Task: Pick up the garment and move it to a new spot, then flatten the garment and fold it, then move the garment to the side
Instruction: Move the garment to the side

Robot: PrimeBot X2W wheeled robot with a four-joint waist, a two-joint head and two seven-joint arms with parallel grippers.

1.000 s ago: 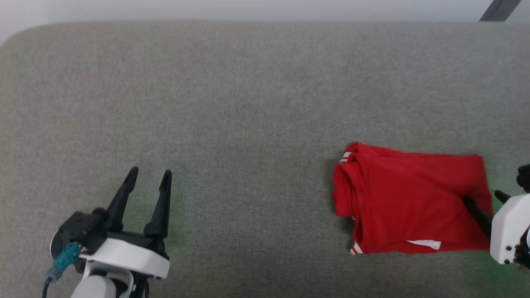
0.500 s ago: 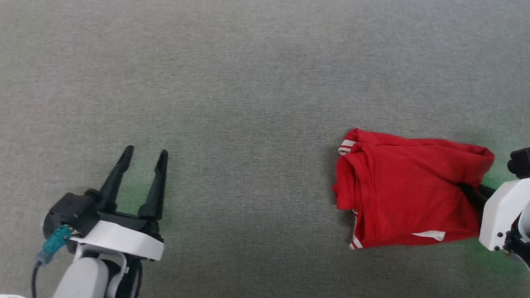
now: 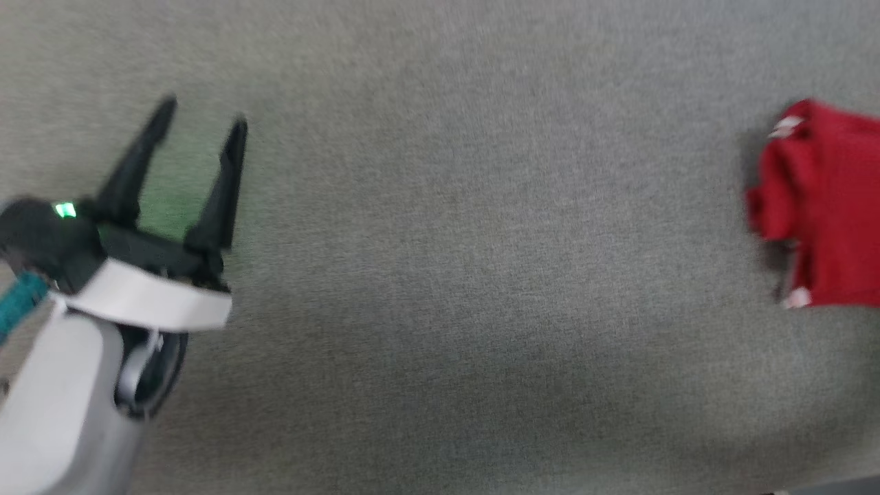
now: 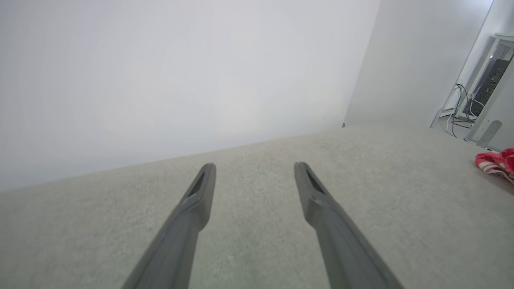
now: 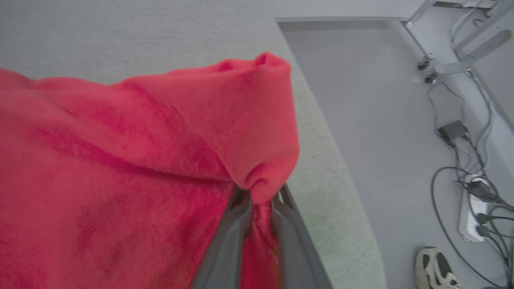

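The garment (image 3: 828, 206) is a folded red shirt with white stripe trim, lying at the right edge of the head view on the grey padded table (image 3: 447, 240). In the right wrist view my right gripper (image 5: 259, 196) is shut on a bunched fold of the red garment (image 5: 140, 152), which covers its fingertips. A corner of the garment (image 4: 498, 162) also shows far right in the left wrist view. My left gripper (image 3: 203, 113) stands open over bare grey fabric at the left, far from the shirt, as the left wrist view (image 4: 253, 168) confirms.
The table's rounded edge (image 5: 341, 180) runs just right of the held fold. Beyond it is grey floor with cables and a power strip (image 5: 474, 200), a metal frame (image 5: 453, 40) and a shoe (image 5: 435, 269). A white wall (image 4: 180, 80) rises behind the table.
My right gripper has closed on the shirt's right edge and bunched it upward. The head camera has swung, so the shirt now sits at the picture's right edge and the left gripper higher.
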